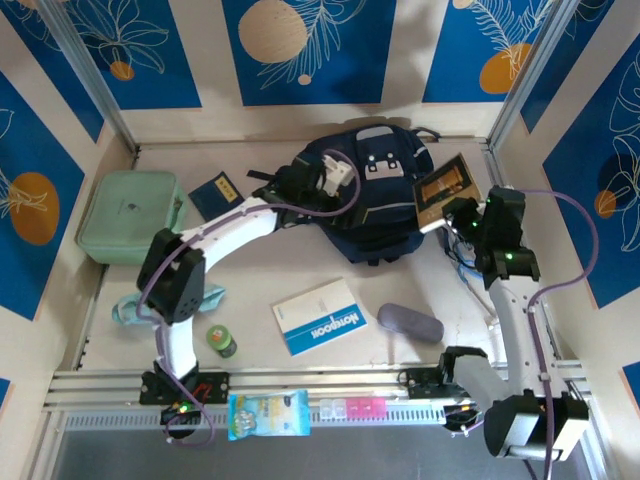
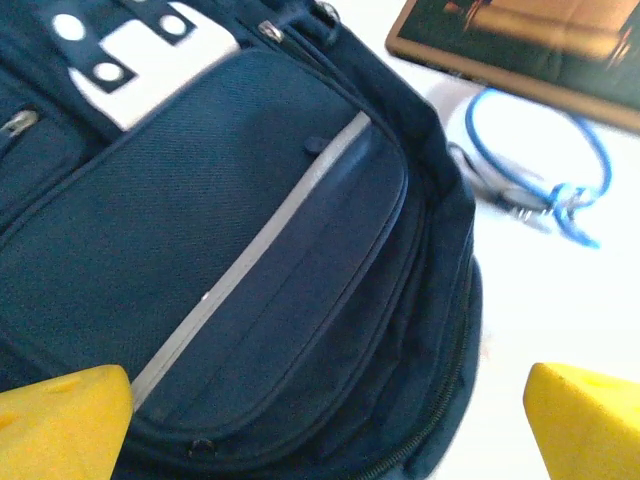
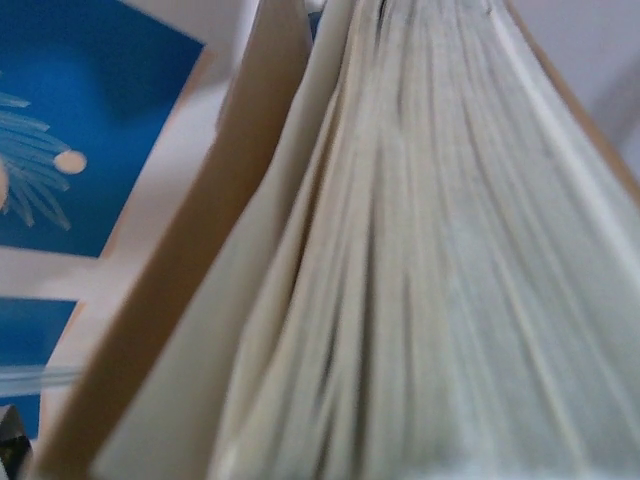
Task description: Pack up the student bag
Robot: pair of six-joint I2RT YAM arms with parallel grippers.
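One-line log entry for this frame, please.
left gripper: open, over student bag | right gripper: shut on book | book: at bag's right side, not yet inside

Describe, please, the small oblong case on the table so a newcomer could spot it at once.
Start at the dark navy backpack at the back of the table and come nearer to the blue-and-white notebook. The case lies just right of it, not touching. It alone is a plain, rounded grey-purple oblong; the notebook is flat and printed.
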